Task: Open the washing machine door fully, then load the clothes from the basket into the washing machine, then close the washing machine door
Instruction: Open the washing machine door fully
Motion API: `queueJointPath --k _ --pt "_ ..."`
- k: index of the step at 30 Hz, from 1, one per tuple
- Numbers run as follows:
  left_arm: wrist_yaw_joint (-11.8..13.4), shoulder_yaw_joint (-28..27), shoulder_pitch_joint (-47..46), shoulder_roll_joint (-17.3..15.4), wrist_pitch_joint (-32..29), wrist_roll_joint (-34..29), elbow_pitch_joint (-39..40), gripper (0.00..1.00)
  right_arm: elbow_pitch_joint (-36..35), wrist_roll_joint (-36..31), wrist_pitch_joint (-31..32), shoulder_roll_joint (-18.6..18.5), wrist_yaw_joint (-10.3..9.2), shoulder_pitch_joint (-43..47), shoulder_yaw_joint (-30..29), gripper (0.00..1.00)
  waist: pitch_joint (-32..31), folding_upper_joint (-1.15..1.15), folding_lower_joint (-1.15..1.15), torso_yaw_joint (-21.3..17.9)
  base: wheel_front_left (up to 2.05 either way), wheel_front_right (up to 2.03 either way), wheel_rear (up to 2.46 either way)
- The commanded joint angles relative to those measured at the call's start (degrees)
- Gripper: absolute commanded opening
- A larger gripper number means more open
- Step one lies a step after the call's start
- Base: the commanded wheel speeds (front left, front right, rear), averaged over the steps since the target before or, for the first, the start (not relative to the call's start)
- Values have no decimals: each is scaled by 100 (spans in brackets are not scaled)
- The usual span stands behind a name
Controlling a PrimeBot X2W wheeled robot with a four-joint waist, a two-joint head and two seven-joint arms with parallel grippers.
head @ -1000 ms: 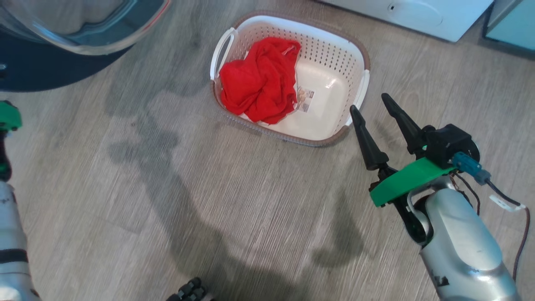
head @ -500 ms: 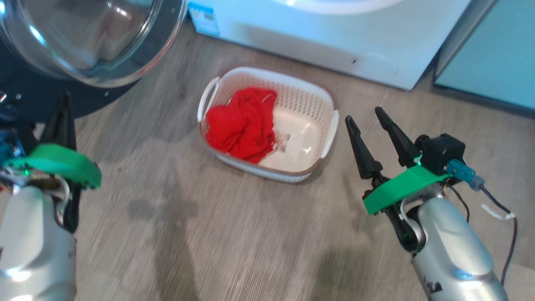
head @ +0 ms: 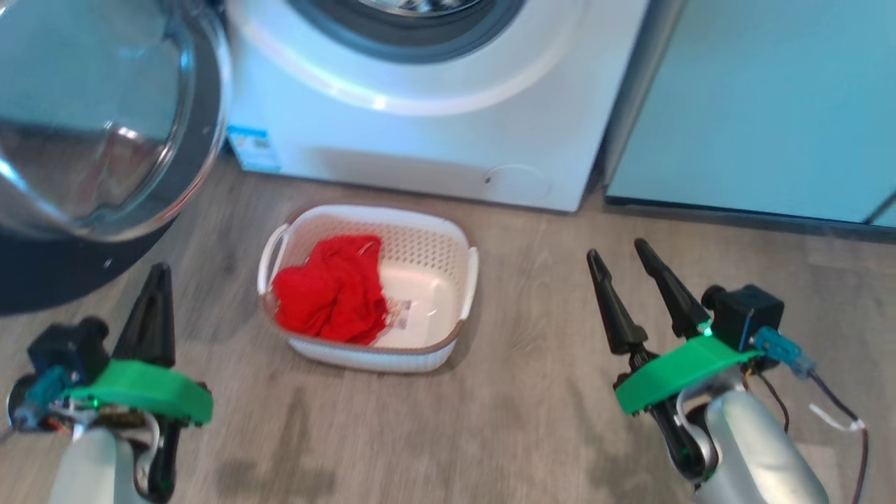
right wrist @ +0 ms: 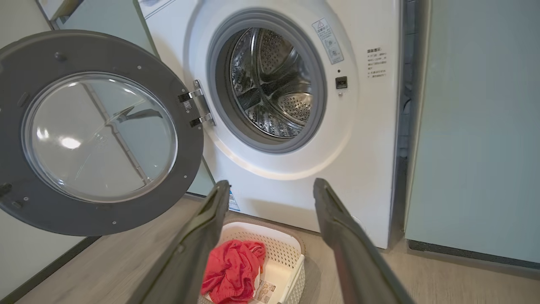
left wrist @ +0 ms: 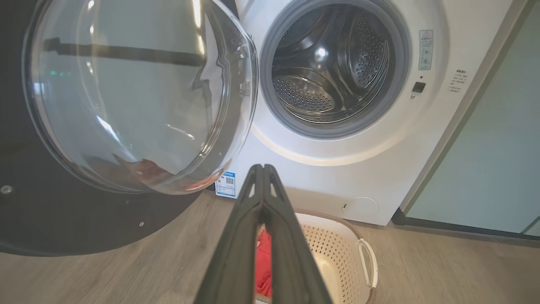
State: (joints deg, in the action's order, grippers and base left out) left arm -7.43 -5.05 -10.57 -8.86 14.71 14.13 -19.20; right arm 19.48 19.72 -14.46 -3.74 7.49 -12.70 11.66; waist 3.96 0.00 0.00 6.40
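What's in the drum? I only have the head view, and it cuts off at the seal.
Observer: Nothing. The drum is bare steel in both wrist views.
Operator: Door fully open?
Observer: In the right wrist view, the door is swung wide and clear of the opening.
Operator: Left claw state?
Observer: In the left wrist view, the left claw is shut and holding nothing.
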Motion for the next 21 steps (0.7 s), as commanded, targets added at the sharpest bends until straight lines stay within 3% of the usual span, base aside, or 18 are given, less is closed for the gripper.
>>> queueJointPath --k 1,10,21 --pt "-5 -278 17 -23 29 18 362 0 -230 18 -53 74 0 13 90 100 -298 0 0 -323 0 0 0" --pt "-5 -371 669 441 29 -3 1361 0 -500 17 -53 79 0 344 -69 100 -476 0 0 -627 0 0 0" --pt "-5 -86 1059 583 29 -53 1694 0 -690 -13 -53 84 0 595 -236 100 -485 0 0 -724 0 0 0"
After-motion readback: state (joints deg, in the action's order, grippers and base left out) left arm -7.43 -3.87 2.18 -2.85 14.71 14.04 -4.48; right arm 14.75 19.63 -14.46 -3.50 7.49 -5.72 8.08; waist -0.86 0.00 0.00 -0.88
